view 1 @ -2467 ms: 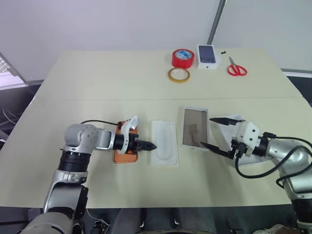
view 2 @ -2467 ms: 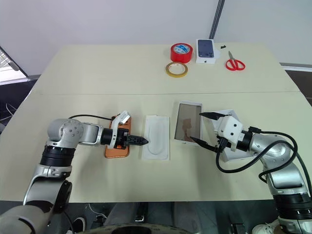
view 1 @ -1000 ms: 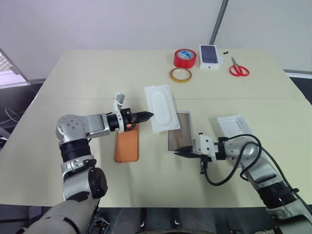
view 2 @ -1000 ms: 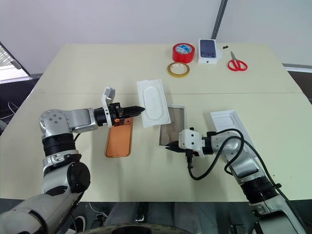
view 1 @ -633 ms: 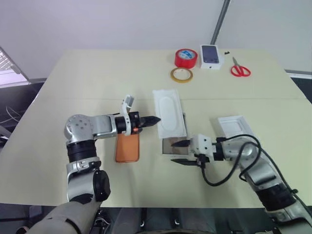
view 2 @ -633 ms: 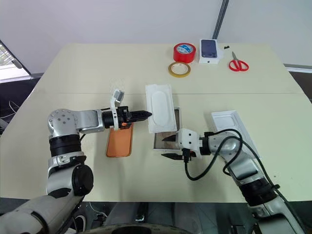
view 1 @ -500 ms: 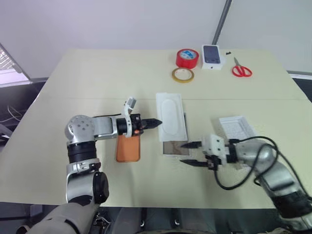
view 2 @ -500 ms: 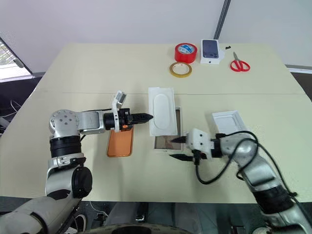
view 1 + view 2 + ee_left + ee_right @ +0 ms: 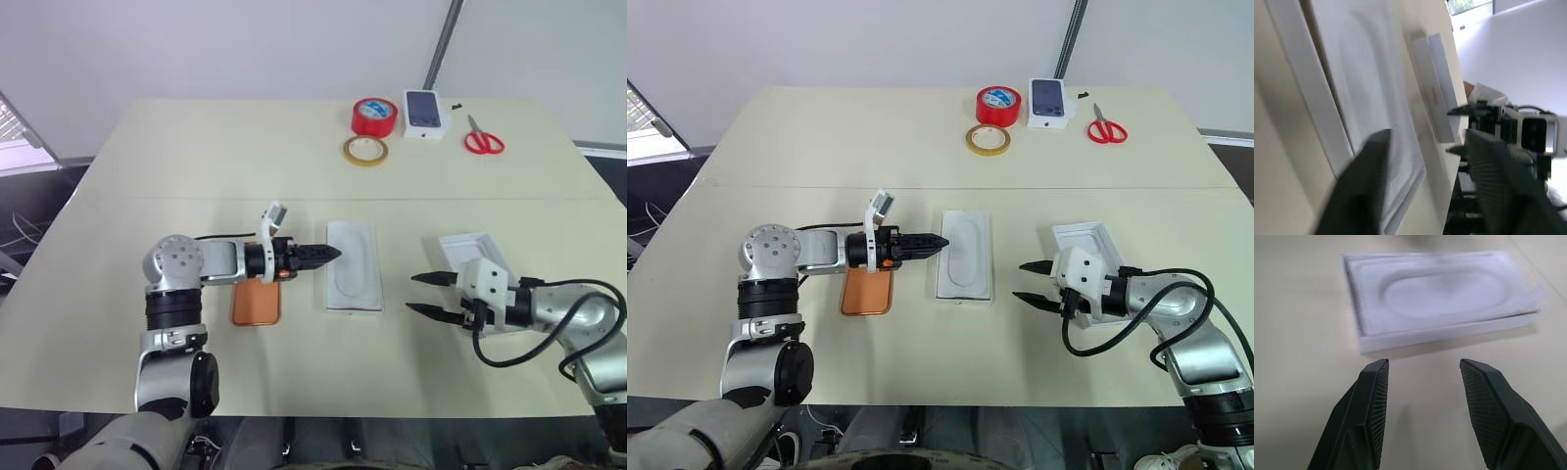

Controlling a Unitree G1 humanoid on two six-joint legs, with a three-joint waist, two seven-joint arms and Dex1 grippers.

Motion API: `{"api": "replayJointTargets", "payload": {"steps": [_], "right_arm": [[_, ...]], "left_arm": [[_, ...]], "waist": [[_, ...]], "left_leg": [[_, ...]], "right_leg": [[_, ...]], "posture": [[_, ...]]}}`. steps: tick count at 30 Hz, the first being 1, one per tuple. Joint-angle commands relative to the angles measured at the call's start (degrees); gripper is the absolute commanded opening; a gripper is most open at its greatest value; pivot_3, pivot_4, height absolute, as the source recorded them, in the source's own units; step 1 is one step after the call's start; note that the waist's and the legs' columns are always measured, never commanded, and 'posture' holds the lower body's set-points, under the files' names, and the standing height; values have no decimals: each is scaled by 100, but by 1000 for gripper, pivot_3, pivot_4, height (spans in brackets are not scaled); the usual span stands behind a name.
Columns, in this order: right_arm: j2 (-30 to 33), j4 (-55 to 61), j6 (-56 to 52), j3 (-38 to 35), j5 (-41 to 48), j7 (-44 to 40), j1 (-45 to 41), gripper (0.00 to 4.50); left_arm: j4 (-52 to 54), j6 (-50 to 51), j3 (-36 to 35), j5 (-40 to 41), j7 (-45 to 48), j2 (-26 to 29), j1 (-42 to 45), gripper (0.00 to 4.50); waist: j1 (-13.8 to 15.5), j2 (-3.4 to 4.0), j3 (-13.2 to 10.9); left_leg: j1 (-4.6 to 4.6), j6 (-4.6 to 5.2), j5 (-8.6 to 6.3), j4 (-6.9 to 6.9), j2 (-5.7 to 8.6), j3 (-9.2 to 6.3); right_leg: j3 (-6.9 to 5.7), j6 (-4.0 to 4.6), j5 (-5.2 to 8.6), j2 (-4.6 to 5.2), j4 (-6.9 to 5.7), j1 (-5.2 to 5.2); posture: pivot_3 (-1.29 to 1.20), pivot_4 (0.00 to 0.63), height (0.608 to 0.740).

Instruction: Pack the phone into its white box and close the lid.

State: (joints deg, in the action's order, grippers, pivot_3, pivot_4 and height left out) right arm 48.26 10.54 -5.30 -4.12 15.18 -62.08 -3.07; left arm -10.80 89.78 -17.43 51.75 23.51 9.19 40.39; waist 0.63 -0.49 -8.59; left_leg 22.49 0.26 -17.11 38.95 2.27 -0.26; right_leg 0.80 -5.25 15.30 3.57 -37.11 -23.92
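Since a second ago your left gripper has let go of the white insert with the oval recess, which then hung tilted in the air and now lies flat on top of the white box. Your right gripper has pulled away from the box's near end to the right. The phone is not packed: it lies flat on the surface, just to the left of the box and apart from it, with your left forearm crossing above its far end. The box sits near the middle of the surface, its long side running away from you, and the insert covers its opening, so you cannot see inside. The lid lies rim-up to the right of the box, well apart from it, with your right wrist over its near end. Your left gripper points to the right at the insert's left edge; from its wrist camera its two fingers stand apart with nothing between them. Your right gripper points left toward the box, released, with bare surface between its spread fingers. At the far edge sit a red tape roll, a yellow tape ring, a small white box printed with a phone picture and red scissors.
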Motion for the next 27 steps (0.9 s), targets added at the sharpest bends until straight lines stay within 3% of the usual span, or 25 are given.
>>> {"api": "replayJointTargets", "payload": {"steps": [1, 6, 9, 12, 15, 19, 27], "right_arm": [[-35, -266, 296, -109, -68, 91, -249, 2428], [-459, -442, 179, 0, 136, 312, -918, 2428], [-701, -330, -248, 193, 339, 300, -1175, 1607], [-1153, -504, -75, 747, -159, 579, -1550, 30], [-1536, -722, 35, 1206, -598, 810, -1820, 30], [-1816, -917, 106, 1697, -1047, 940, -2013, 30], [-1290, -1022, 374, 2342, -1682, 310, -1970, 30]], "left_arm": [[180, 31, 1, 81, 161, 147, 62, 4388], [791, -961, 245, -70, 574, 469, -53, 4457], [1197, -2173, 513, -539, 1068, 872, -352, 4500], [1041, -2939, 735, -1029, 1475, 1501, -630, 4500], [919, -3831, 854, -1540, 1690, 1923, -859, 4500], [931, -4045, 594, -1363, 2146, 2228, -1159, 4500], [1600, -5713, 630, -1861, 2802, 2489, -2427, 4500]], "waist": [[-2, 0, 0], [-35, -1, -1], [-52, 2, 0], [-103, 2, 0], [-130, 3, 0], [-114, 4, -2], [-128, 5, -3]], "left_leg": [[0, 0, 0, 0, 0, 0], [0, -4, 3, 0, 0, 0], [0, -8, 5, -3, -1, 0], [-2, -10, 6, -9, -2, -1], [-2, -13, 8, -16, -2, -1], [12, -10, 7, -15, -1, -1], [27, 6, -2, -15, -1, 0]], "right_leg": [[0, 0, 0, 0, -1, 0], [0, 0, 0, -1, -2, -3], [0, 0, 0, -1, -3, -4], [0, 2, 0, -1, -2, -7], [1, 2, 1, -1, -4, -12], [0, 3, 0, 3, -4, -24], [-1, 4, 0, 8, -1, -39]], "posture": [[0, 150, 740], [0, 150, 740], [0, 150, 740], [0, 150, 740], [0, 150, 740], [0, 150, 740], [0, 150, 740]]}}
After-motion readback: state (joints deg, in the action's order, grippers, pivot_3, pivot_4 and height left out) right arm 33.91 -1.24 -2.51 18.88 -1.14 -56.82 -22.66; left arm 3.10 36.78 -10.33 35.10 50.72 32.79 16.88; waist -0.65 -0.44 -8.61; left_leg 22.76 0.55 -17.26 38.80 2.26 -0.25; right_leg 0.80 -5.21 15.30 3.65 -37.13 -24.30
